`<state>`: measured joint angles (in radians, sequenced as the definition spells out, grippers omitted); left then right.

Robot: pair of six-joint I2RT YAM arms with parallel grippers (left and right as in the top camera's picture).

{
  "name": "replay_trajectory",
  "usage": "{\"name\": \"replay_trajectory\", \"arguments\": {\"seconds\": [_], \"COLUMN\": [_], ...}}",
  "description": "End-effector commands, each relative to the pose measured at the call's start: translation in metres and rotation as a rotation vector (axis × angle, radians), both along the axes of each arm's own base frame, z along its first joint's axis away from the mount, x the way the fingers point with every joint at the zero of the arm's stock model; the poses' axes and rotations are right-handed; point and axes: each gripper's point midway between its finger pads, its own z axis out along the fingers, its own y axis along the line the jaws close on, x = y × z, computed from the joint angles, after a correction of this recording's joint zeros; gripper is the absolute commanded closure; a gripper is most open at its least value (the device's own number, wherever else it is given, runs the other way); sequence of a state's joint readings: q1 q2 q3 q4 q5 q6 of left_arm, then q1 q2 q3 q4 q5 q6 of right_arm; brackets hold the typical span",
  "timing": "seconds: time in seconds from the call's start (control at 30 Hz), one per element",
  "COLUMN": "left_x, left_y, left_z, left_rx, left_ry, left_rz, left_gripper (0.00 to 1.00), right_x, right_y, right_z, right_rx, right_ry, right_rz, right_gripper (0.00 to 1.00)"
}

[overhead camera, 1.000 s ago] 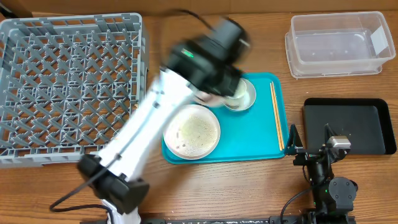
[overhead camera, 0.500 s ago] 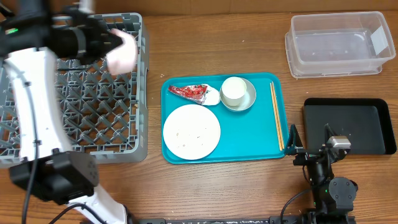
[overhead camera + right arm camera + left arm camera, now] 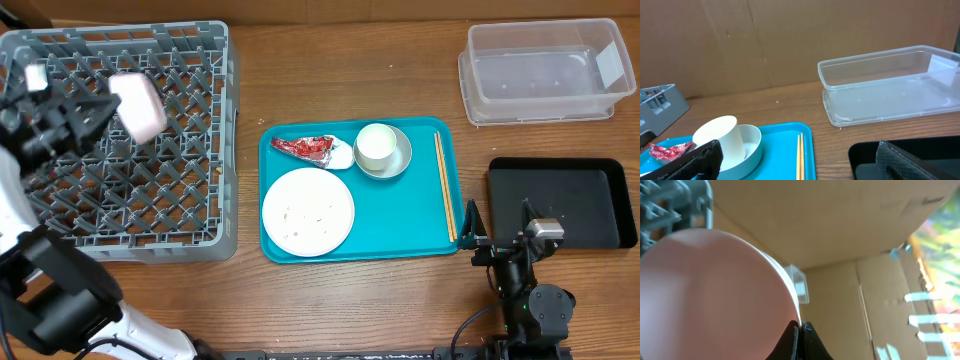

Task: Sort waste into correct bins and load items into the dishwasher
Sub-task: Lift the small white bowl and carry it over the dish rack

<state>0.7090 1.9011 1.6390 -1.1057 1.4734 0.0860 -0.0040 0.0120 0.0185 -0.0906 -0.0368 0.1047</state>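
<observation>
Dish rack [image 3: 228, 150] fills the table's left side, and the teal tray [image 3: 450, 215] sits centre. The clear tub [image 3: 545, 110] and black tray [image 3: 560, 200] are on the right.

The pinkish-white bowl [image 3: 137, 105] is in the air over the rack's back-middle area, directly above the lattice. It is still travelling left, ahead of the release. It is blurred, so its tilt is unclear.

Left gripper [image 3: 798, 330] is pinched together on the bowl's rim. Right gripper [image 3: 498, 225] is parked by the black tray with jaws wide apart and nothing in them, well away from the rack. This is the left arm's job.

Plate [image 3: 308, 210], cup [image 3: 375, 146] in the metal bowl [image 3: 402, 160], wrapper [image 3: 305, 148] and chopsticks [image 3: 445, 185] are on the teal tray.

One second ago the left arm was over the teal tray. Half a second ago the bowl was near the rack's back-right corner, and it is now further left. The right arm is unchanged.
</observation>
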Motion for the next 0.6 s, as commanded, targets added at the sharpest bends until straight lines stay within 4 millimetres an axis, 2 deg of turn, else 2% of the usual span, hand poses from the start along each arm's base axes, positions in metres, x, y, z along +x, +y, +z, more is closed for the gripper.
{"name": "replay_trajectory", "arguments": {"seconds": [0.0,0.17,0.47,0.57], "left_x": [-0.012,-0.018,-0.009,0.001], "left_y": [0.023,0.040,0.029,0.029], "left_z": [0.002,-0.017,-0.034,-0.048], "left_rx": [-0.059,-0.022,0.052,0.093], "left_ry": [-0.090,-0.126,-0.176,-0.115], "left_rz": [0.047,0.089,0.051,0.056], "left_gripper": [0.96,0.96,0.96,0.96], "right_x": [0.000,0.000,0.000,0.000], "right_y": [-0.001,-0.001,-0.001,-0.001], "right_z": [-0.001,-0.001,-0.001,-0.001], "right_rx": [0.003,0.003,0.003,0.003], "right_ry": [-0.005,-0.005,-0.005,-0.005], "right_rz": [-0.007,-0.007,-0.007,-0.007], "right_gripper": [0.00,0.00,0.00,0.00]}}
